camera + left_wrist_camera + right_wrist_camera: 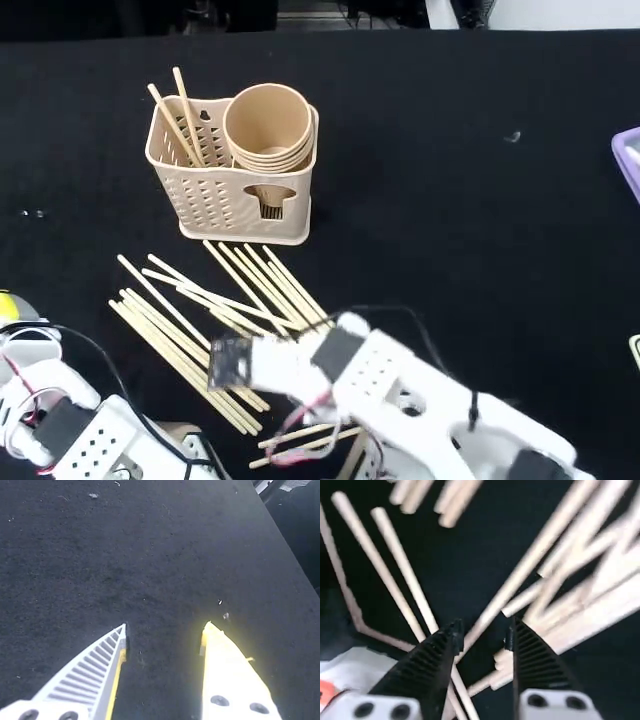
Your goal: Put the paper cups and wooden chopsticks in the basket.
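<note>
Paper cups [268,125] sit stacked one inside the other in the right side of the basket [215,195]. The basket stands upright on the black table [480,220], toward the far side. Two chopsticks [183,115] stick up out of its left side, leaning a bit. Many loose chopsticks [200,320] lie flat on the table in front of the basket, some side by side and some crossing each other. The right gripper [484,632] is low over this pile. Its jaws are apart a little, and one chopstick runs through the gap between the tips, but the jaws are not squeezing it. The left gripper [165,630] is off to the side, over a bare part of the table. Its jaws are spread wide with nothing between them.
</note>
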`<state>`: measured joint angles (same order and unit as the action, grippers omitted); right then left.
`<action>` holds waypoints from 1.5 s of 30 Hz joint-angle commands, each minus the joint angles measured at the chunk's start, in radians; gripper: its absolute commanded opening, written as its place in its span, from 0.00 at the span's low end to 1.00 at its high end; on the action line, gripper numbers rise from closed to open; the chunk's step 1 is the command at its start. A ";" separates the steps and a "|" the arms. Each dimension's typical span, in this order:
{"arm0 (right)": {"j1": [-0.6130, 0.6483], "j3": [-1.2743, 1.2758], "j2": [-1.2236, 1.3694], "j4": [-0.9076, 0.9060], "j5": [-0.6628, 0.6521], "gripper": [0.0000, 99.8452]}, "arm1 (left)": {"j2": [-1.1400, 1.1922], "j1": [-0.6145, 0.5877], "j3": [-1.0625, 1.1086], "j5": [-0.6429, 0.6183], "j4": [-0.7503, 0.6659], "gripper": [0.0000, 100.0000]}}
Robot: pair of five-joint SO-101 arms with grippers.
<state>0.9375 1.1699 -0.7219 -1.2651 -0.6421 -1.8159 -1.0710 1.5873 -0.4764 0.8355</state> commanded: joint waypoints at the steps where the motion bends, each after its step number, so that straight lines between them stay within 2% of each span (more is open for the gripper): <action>1: 0.072 0.077 -0.131 0.069 -0.014 0.16 | -0.005 0.013 -0.021 0.012 -0.014 0.24; 10: 0.152 0.120 -0.165 0.074 -0.018 0.16 | -0.005 0.005 -0.024 0.014 -0.021 0.24; 15: 0.124 0.122 -0.159 0.075 -0.011 0.25 | -0.005 0.007 -0.025 0.011 -0.023 0.24; 18: 0.126 0.114 -0.105 0.075 -0.009 0.26 | -0.005 0.008 -0.024 0.009 -0.023 0.24; 25: 0.313 0.045 0.124 0.114 0.072 0.23 | -0.005 0.015 -0.027 0.009 -0.023 0.24; 29: 0.319 0.019 0.177 0.109 0.072 0.23 | -0.005 0.015 -0.024 0.009 -0.023 0.24; 33: 0.299 0.012 0.133 0.107 0.083 0.22 | -0.005 0.015 -0.024 0.009 -0.023 0.24; 38: 0.180 -0.018 0.007 0.046 0.075 0.21 | -0.005 0.015 -0.022 0.009 -0.023 0.24; 40: 0.198 -0.035 -0.050 -0.035 0.072 0.21 | -0.005 0.015 -0.022 0.009 -0.023 0.24; 45: 0.288 0.013 -0.125 -0.041 0.031 0.21 | -0.006 0.015 -0.022 0.009 -0.023 0.24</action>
<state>1.1646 1.1899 -0.7848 -1.2881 -0.5808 -1.8144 -1.0648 1.5873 -0.4733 0.8355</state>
